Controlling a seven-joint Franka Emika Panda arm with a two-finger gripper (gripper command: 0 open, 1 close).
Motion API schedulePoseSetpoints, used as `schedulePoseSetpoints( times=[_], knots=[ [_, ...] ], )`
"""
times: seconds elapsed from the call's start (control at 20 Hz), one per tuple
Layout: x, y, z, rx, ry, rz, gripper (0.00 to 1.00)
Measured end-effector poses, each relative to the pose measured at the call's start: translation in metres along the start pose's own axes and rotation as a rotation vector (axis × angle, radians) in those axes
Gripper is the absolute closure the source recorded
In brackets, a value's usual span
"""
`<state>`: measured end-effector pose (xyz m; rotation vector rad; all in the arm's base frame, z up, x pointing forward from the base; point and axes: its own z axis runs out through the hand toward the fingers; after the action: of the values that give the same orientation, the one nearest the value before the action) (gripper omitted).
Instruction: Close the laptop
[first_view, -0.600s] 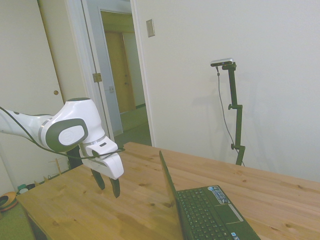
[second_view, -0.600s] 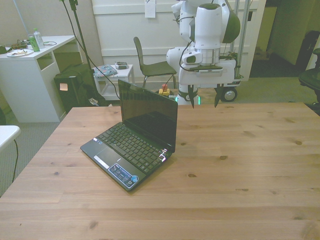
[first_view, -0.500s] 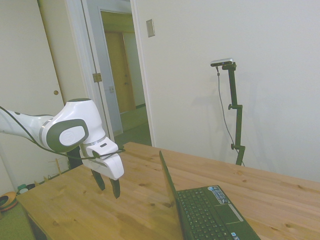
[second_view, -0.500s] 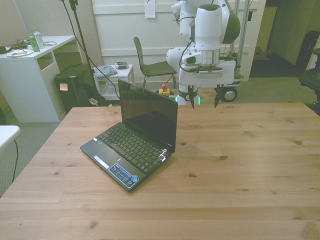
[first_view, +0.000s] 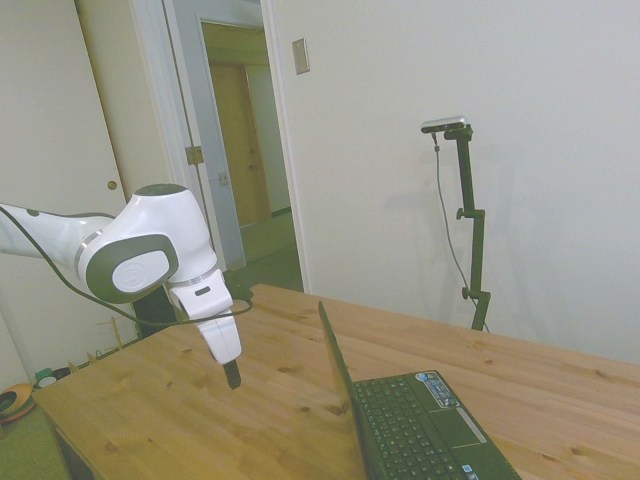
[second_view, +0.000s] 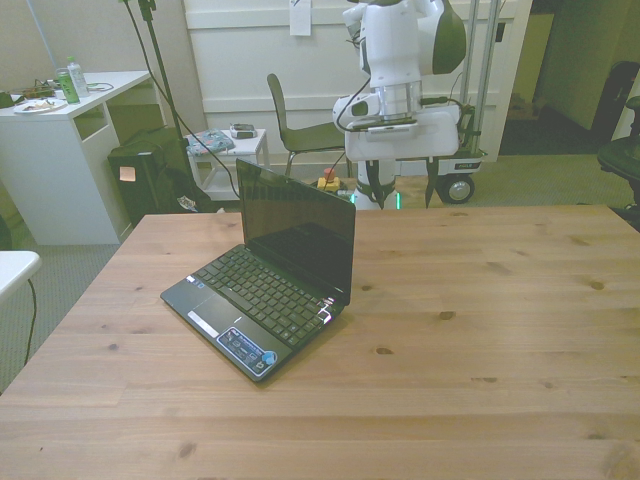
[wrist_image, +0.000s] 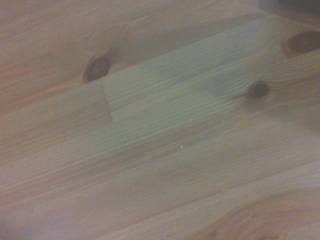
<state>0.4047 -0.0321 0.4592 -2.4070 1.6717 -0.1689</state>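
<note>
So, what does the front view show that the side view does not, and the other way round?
Only the front view shows the laptop's dark screen, the whole keyboard, and the hand with both fingers spread open above the table's far edge. Only the side view shows the back side of the lid as a thin upright edge, and the hand hanging behind it, apart from it. Both show the laptop open on the wooden table, with stickers on the palm rest, and nothing touching it.
</note>
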Motion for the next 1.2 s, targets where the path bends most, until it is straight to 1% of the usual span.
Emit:
schedulePoseSetpoints(
  times=[0.15, 0.35, 0.5, 0.75, 0.8, 1.05, 1.2],
  knots=[
    [0.029, 0.009, -0.02, -0.007, -0.019, 0.104, 0.0],
    [0.067, 0.024, -0.048, -0.017, -0.045, 0.197, 0.0],
    [0.091, 0.033, -0.055, -0.02, -0.054, 0.252, 0.0],
    [0.134, 0.042, -0.055, -0.027, -0.066, 0.335, 0.0],
    [0.139, 0.042, -0.055, -0.032, -0.069, 0.343, 1.0],
    [0.149, 0.036, -0.066, -0.026, -0.062, 0.349, 1.0],
    [0.153, 0.035, -0.066, -0.029, -0.061, 0.354, 1.0]
  ],
)
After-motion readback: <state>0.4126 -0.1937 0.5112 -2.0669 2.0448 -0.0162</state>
